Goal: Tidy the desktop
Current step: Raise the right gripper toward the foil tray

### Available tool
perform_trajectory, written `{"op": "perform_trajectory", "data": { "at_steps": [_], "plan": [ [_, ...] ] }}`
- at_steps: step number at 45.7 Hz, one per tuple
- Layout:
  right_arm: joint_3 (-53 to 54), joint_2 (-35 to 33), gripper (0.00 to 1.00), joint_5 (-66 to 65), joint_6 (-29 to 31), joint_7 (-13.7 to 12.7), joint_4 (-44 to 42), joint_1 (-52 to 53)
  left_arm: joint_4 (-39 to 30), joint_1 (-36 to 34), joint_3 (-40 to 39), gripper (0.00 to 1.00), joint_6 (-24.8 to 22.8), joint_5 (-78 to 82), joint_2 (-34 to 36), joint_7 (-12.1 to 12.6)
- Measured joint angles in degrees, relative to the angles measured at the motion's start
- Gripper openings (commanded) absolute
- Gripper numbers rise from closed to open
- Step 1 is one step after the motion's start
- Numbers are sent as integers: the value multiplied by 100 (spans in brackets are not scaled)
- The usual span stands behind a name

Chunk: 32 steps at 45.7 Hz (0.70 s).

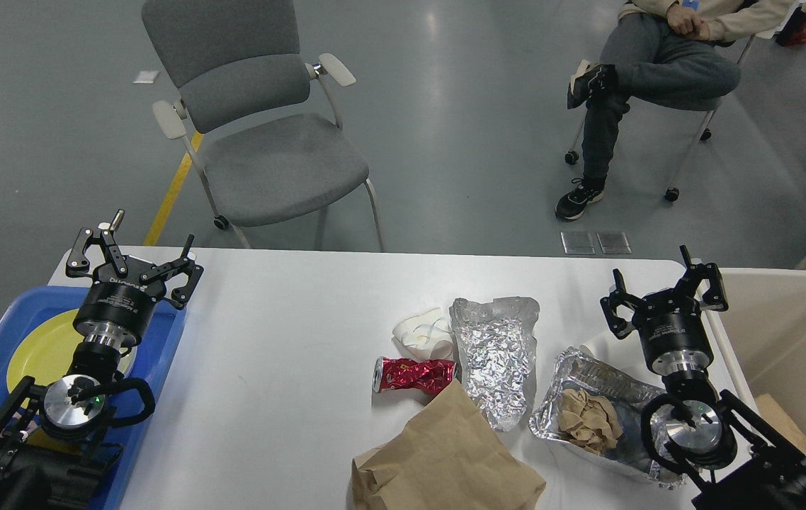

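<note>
Two grippers hang above the desktop (282, 354), both empty with fingers spread. Left gripper (135, 253) hovers over the blue tray (162, 333) and yellow plate (31, 347); the litter sits mid-desktop: tissue (423, 331), red can (413, 374), foil (496, 354), paper bag (445, 460), foil tray (591, 386). Right gripper (663, 287) is beside the bin (792, 333). Likely risks: foil slipping from a pinch; the can rolling if nudged. No writing is legible.
</note>
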Motion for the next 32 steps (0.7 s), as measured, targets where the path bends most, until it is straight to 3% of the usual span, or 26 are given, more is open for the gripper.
{"op": "perform_trajectory", "data": {
  "at_steps": [9, 20, 32],
  "plan": [
    [0, 0, 100, 0, 0, 0, -4, 0, 380, 26, 125, 96, -84, 85, -75, -15],
    [0, 0, 100, 0, 0, 0, -9, 1, 1178, -108, 198, 96, -1023, 106, -128, -138],
    [-3, 0, 100, 0, 0, 0, -9, 3, 1416, -193, 199, 96, -1399, 71, -165, -256]
  ]
}}
